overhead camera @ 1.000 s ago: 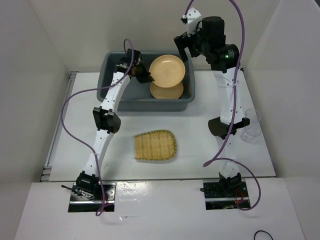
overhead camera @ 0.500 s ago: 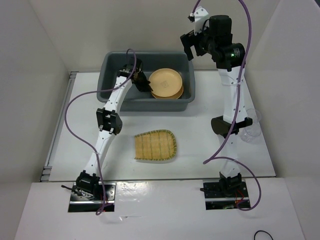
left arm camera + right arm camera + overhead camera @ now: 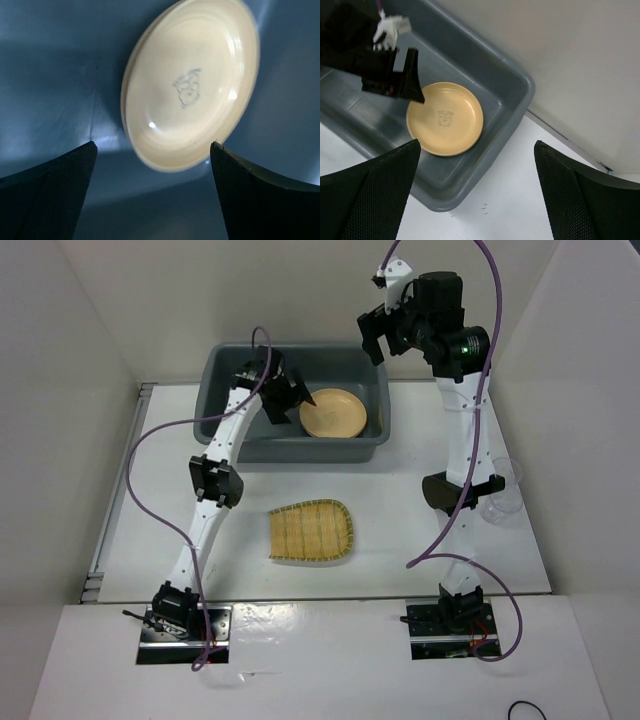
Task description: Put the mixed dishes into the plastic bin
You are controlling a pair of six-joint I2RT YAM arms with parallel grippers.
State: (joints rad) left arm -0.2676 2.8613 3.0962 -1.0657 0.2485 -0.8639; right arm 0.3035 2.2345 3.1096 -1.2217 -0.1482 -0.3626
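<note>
The dark grey plastic bin (image 3: 300, 452) stands at the back of the table. A yellow-tan plate (image 3: 333, 412) lies flat in its right half, and a second rim shows just under it in the left wrist view. My left gripper (image 3: 288, 396) hangs open inside the bin just left of the plate (image 3: 192, 85), holding nothing. High above the bin's right end, my right gripper (image 3: 375, 338) is open and empty, looking down on the plate (image 3: 445, 119) and the bin (image 3: 520, 100). The woven bamboo tray (image 3: 311, 531) lies on the table in front of the bin. A clear cup (image 3: 503, 490) stands at the right.
White walls close in the table on the left, back and right. The right arm's elbow (image 3: 450, 492) sits close to the clear cup. A metal rail (image 3: 120, 480) runs along the table's left edge.
My left gripper has opened and let go of the tilted plate, which now lies flat on the other plate in the bin. The right arm shifted slightly right early on, then held still.
</note>
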